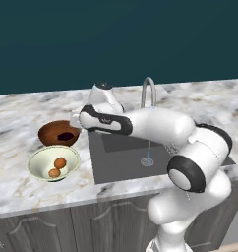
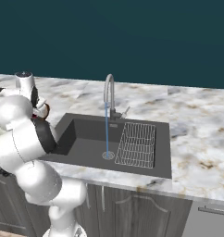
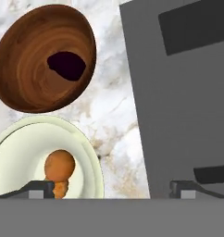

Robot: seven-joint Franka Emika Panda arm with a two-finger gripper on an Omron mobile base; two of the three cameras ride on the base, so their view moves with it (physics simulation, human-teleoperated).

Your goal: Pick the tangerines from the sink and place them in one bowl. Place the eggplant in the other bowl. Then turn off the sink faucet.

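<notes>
The eggplant (image 1: 67,136) (image 3: 66,65) lies in the reddish-brown bowl (image 1: 48,132) (image 3: 26,69). Both tangerines (image 1: 60,163) (image 3: 59,165) rest in the pale cream-green bowl (image 1: 40,165) (image 3: 21,143), which stands just in front of the brown one. My gripper (image 1: 75,119) (image 3: 111,189) hangs open above the counter between the bowls and the left edge of the sink (image 1: 121,160) (image 2: 86,139) (image 3: 178,92), with nothing between its fingers. The faucet (image 1: 148,91) (image 2: 109,92) pours a thin blue stream (image 1: 148,150) (image 2: 106,132) onto the drain.
A wire rack (image 2: 136,144) lies in the right part of the sink. The marble counter (image 1: 22,113) (image 2: 197,125) runs along a dark teal wall. My forearm (image 1: 140,123) stretches across the sink toward the bowls.
</notes>
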